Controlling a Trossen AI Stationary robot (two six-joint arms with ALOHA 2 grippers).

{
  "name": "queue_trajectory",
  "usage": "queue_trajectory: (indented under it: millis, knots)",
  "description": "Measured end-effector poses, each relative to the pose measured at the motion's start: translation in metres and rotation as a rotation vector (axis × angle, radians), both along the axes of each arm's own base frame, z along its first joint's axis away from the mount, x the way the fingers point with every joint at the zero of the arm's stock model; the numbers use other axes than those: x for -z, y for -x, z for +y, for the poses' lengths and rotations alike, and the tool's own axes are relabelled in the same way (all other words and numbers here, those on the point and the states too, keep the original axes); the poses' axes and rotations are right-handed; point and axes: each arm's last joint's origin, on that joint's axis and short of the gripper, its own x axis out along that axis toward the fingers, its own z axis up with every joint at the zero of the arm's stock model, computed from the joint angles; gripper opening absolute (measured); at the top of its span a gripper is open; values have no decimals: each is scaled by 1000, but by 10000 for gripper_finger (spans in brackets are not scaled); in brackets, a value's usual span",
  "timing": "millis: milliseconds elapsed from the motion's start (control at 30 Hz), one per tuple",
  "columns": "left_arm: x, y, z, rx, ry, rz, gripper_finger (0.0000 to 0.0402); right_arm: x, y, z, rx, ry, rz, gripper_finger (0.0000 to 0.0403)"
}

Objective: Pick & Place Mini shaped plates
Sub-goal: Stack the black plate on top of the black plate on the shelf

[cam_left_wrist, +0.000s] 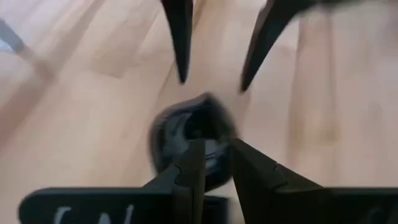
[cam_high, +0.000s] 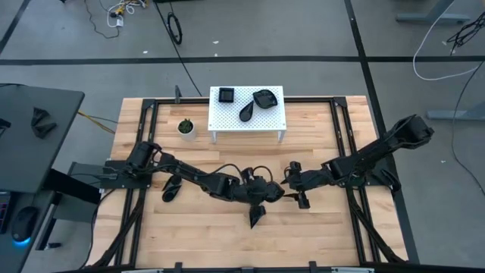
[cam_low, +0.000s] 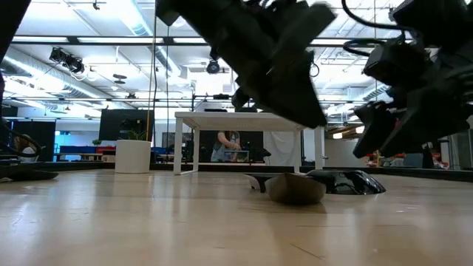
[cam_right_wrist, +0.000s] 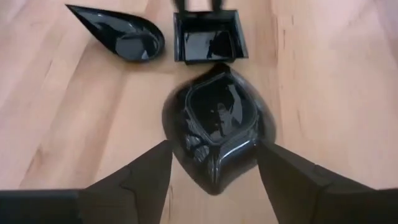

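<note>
Seen level across a pale wooden table top (cam_low: 148, 222): two dark arms hanging in from above, the left gripper (cam_low: 284, 70) large and near at upper centre, the right gripper (cam_low: 403, 122) farther right, both clear of the wood. Beneath them, resting on the table, a rounded dish (cam_low: 295, 188) in front, with a glossy black plate (cam_low: 347, 181) just behind to its right. At far left, another low dark dish (cam_low: 29, 175). Beyond, a white stand (cam_low: 236, 118) and a white pot (cam_low: 133, 156), a person (cam_low: 225, 145) in the room behind
</note>
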Motion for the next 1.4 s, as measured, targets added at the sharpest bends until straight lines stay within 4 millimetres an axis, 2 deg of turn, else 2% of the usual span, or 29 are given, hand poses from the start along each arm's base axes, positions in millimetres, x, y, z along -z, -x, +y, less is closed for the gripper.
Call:
queue_trajectory:
  millis: [167,367,500,767,1033,1400]
  knots:
    - [4,0,-9,-100,149,-40,75,20,-3,1,28,0,81,225]
    - [39,1,-24,-189,199,6,57,35,-8,9,44,-10,87,219]
    - [53,2,-28,-264,241,4,46,37,-10,18,17,-19,38,219]
    - [56,2,-29,-286,245,-2,30,36,-10,27,-48,-60,8,220]
    - [56,5,-39,-273,227,-9,28,32,-10,31,-68,-118,-7,220]
    - [56,5,-43,-274,226,-42,28,12,-10,30,-44,-161,-86,219]
